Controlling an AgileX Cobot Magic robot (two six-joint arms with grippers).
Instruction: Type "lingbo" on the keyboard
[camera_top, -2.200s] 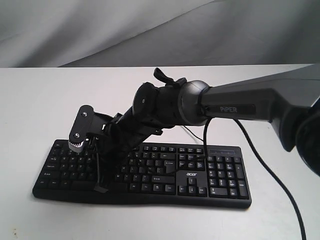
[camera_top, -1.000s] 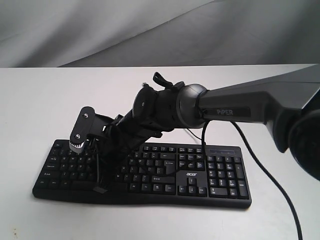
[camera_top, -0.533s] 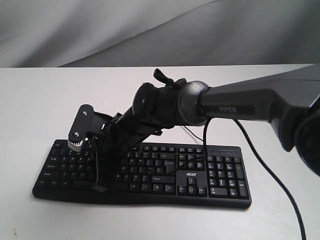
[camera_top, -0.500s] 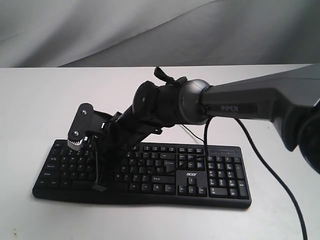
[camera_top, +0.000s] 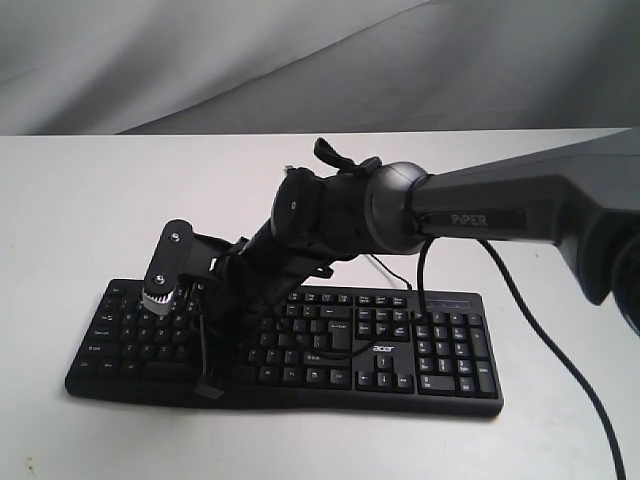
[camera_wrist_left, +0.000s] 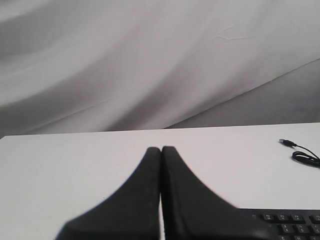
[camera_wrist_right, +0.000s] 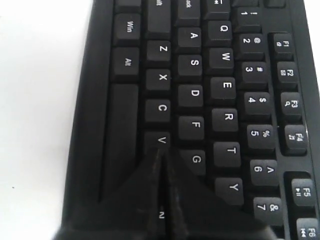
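The black keyboard (camera_top: 440, 352) with white legends and an "acer" logo lies on the white table, also visible in the right wrist view (camera_wrist_right: 195, 93) and as a corner in the left wrist view (camera_wrist_left: 292, 227). My right gripper (camera_top: 209, 388) reaches across from the right and points down at the keyboard's left half, shut with nothing held. In the right wrist view its tips (camera_wrist_right: 161, 152) rest just past the V key, over the spot between V and N; the key beneath is hidden. My left gripper (camera_wrist_left: 161, 148) is shut and empty above the bare table, and does not show in the exterior view.
The keyboard's thin USB cable and plug (camera_wrist_left: 286, 143) lie loose on the table behind it. A thick black arm cable (camera_top: 545, 335) hangs past the keyboard's right end. White table (camera_top: 90, 200) surrounds the keyboard; a grey cloth backdrop (camera_top: 200, 60) is behind.
My right gripper's tips have shifted slightly to the right and are over the bottom letter row. The keyboard has not moved.
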